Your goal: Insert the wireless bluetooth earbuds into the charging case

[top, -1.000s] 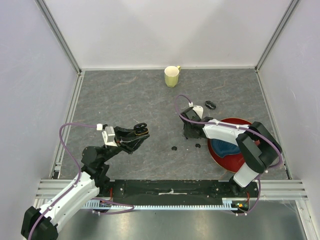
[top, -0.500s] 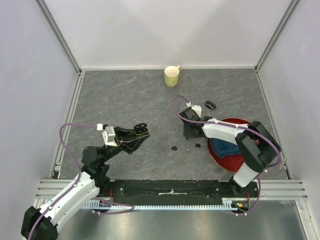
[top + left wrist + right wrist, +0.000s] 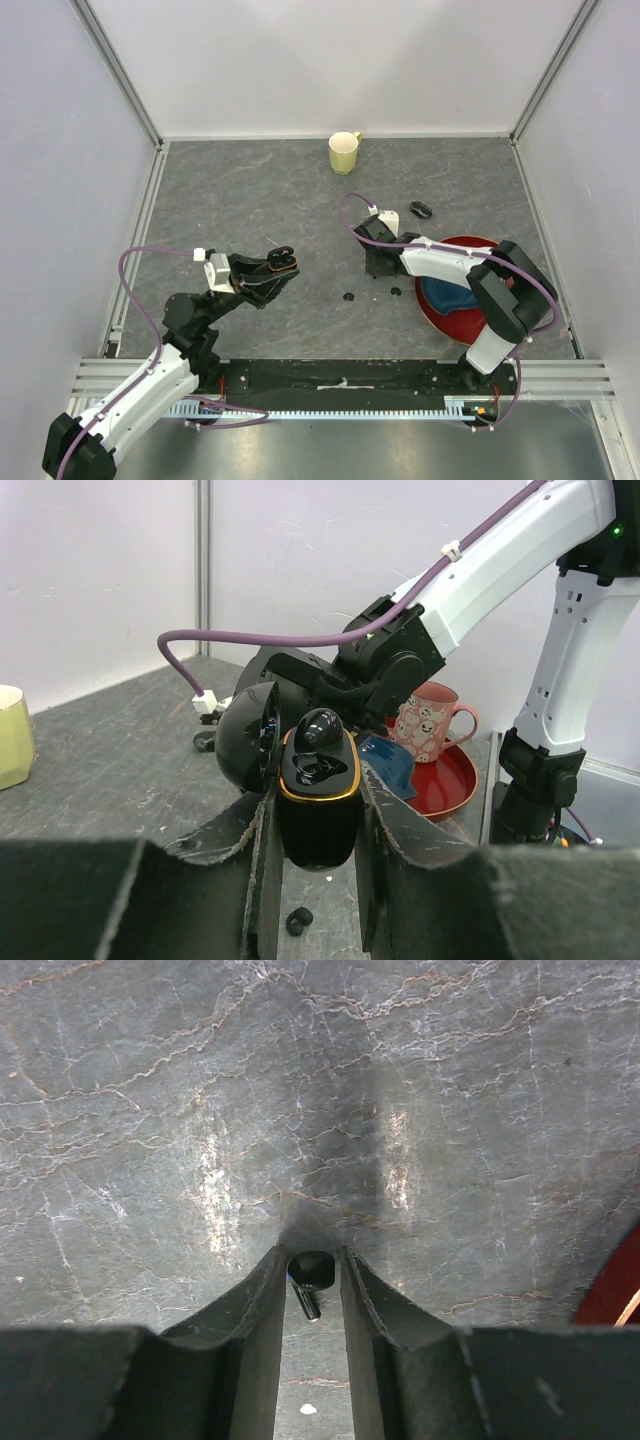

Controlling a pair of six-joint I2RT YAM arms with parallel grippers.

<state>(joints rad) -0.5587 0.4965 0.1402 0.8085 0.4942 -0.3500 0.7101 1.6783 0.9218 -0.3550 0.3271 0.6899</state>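
I have the left gripper clamped on the charging case, held off the table in front of the left arm; its lid is swung open to one side. The seated earbud fills the upper well; the well below it looks empty, though the gloss in the left wrist view leaves me unsure. I judge the task partly done: one piece home, the rest outstanding.

The right gripper is down at the table near the red plate; its fingers flank the target earbud with hardly any gap. I cannot tell whether the pads are pinching it or only standing beside it. From above I also see a loose earbud and a second loose earbud lying on the table between the arms, both untouched.

The case lies with its long axis about level, along the left fingers; its gold-rimmed mouth faces up and back toward the wrist camera, with the lid hinged off to the left of that view. The target earbud lies flat; its round head points away from the right wrist and its stem trails back toward it, so its long axis runs along the slot between the fingers.
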